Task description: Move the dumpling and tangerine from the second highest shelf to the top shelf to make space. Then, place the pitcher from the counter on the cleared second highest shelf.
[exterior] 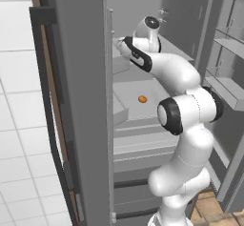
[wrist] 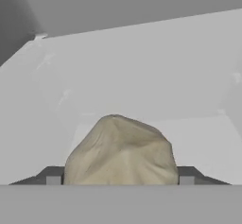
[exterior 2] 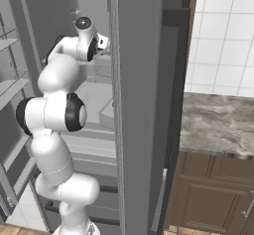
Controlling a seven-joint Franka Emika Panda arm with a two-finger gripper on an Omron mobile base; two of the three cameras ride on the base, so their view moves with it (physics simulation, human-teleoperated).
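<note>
Hand view, nearest first: dumpling (wrist: 122,150) sits at 6 o'clock, large in frame, between the two dark fingertips (wrist: 53,176) of the gripper (wrist: 120,179). Jaws stand wide, one tip either side of the lump. You can't tell from here whether the pads touch it or just bracket it; treat it as not yet gripped or just let go.

Under and beyond the dumpling, pale grey shelf floor (wrist: 142,76) runs up to 12 o'clock, darker back wall above. You can't tell from this view alone which shelf that is.

Left base view: arm reaches high into the open fridge, wrist at about 12 o'clock, up at the upper shelf level. Tangerine (exterior: 142,98) lies on the second highest shelf (exterior: 126,91), near centre frame, well below and apart from the hand.

Judgement: the dumpling step is in hand; tangerine and pitcher remain.

To do it well:
- If placing, confirm the dumpling rests on the shelf before you back out; draw straight back along the finger line so neither tip drags it.
- If picking, centre it and close gently.
- Mind the elbow near the door shelves at 3 o'clock in the left base view.

Right base view: counter (exterior 2: 218,122) at 3 o'clock.
</note>
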